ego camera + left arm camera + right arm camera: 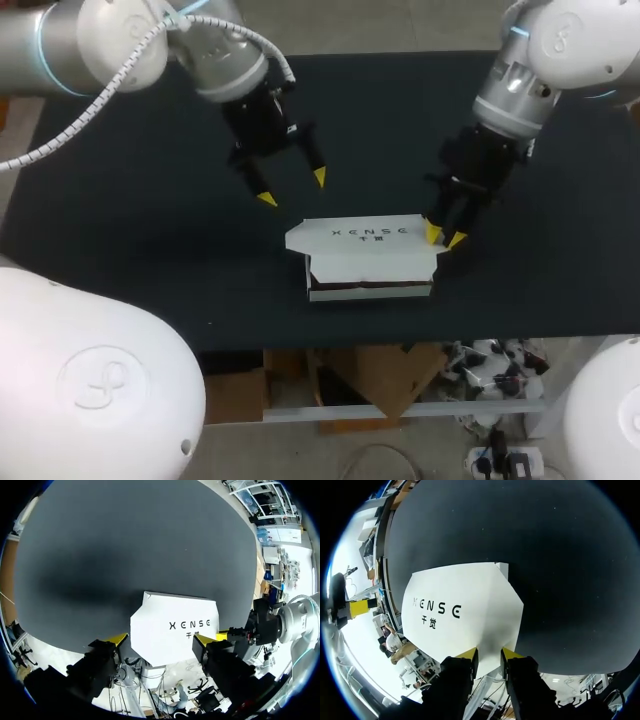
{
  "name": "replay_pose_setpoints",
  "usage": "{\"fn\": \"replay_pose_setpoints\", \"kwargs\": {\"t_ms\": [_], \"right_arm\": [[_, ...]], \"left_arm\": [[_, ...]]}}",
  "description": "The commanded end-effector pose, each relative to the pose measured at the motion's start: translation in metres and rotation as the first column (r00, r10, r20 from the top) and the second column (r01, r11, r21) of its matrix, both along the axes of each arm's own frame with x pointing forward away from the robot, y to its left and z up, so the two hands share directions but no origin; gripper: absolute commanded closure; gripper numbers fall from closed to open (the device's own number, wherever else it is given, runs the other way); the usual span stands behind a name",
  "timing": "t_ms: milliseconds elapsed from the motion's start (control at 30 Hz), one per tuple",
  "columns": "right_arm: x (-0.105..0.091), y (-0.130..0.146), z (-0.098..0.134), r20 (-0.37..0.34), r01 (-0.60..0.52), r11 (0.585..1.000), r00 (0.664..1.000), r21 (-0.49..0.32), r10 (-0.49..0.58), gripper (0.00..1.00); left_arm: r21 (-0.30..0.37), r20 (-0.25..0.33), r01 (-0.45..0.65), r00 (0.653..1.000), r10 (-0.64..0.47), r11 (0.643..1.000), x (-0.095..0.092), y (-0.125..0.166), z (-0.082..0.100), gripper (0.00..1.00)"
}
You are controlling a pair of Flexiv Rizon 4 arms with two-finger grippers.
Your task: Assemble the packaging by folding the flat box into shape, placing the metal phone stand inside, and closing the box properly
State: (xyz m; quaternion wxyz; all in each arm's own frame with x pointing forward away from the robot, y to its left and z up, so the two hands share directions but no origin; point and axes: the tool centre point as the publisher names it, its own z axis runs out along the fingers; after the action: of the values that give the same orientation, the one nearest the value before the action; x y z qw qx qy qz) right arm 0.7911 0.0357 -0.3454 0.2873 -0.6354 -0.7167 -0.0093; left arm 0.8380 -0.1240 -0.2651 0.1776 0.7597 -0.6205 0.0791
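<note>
A white box (pixel 365 262) of smooth, flat card sits partly formed near the front middle of the matte black counter (pixel 150 230), its long side facing the front edge. The broad top panel (pixel 350 234) carries dark lettering and has clipped, angled corners. Below it the front flap (pixel 372 266) hangs over a dark slot, and what fills that slot is too dim to make out from the head view.

The right claw (pixel 444 238) is at the box's right end, its yellow-tipped fingers drawn almost together and clamped on the narrow end of the card. The right wrist view shows the white card tapering down between the two tips (pixel 468 654), with the printed panel spreading out ahead of them.

The left claw (pixel 293 188) hangs above the counter just behind the box's left half, fingers spread wide and holding nothing. From its wrist view, the white panel (pixel 175 627) lies ahead of and between the open fingers (pixel 118 639), apart from both.
</note>
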Motion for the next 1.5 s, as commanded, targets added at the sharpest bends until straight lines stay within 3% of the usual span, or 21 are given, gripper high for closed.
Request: {"fn": "replay_pose_setpoints", "kwargs": {"t_ms": [33, 200, 233, 367, 733, 967, 1500], "right_arm": [[-0.002, 0.000, -0.002, 0.006, 0.002, 1.000, 1.000, 0.003, -0.002, 0.69], [-0.003, 0.000, -0.003, 0.007, 0.004, 1.000, 1.000, 0.004, -0.004, 0.69], [-0.003, 0.001, -0.003, 0.007, 0.005, 1.000, 1.000, 0.005, -0.005, 0.69], [-0.004, 0.001, -0.004, 0.008, 0.008, 1.000, 1.000, 0.009, -0.008, 0.68], [-0.008, 0.002, -0.005, 0.012, 0.023, 1.000, 1.000, 0.012, -0.023, 0.68], [-0.009, 0.001, -0.006, 0.020, 0.041, 0.999, 0.999, 0.016, -0.042, 0.69], [-0.011, 0.000, -0.009, 0.027, 0.064, 0.997, 0.997, 0.034, -0.065, 0.69]], "left_arm": [[0.008, -0.008, 0.006, 1.000, -0.006, 1.000, -0.003, -0.004, -0.008, 0.25], [0.044, -0.028, 0.013, 1.000, -0.012, 0.999, -0.009, -0.012, -0.016, 0.32], [0.049, -0.032, 0.022, 0.999, -0.020, 0.999, -0.011, -0.014, -0.019, 0.39], [0.062, -0.043, 0.016, 0.999, -0.014, 0.998, -0.015, -0.018, -0.027, 0.50], [0.093, -0.028, -0.017, 0.999, 0.020, 0.996, -0.028, -0.019, -0.041, 0.45], [0.099, -0.013, -0.021, 1.000, 0.023, 0.995, -0.032, -0.018, -0.051, 0.51], [0.103, 0.009, -0.017, 1.000, 0.016, 0.995, -0.038, -0.021, -0.064, 0.49]]}}
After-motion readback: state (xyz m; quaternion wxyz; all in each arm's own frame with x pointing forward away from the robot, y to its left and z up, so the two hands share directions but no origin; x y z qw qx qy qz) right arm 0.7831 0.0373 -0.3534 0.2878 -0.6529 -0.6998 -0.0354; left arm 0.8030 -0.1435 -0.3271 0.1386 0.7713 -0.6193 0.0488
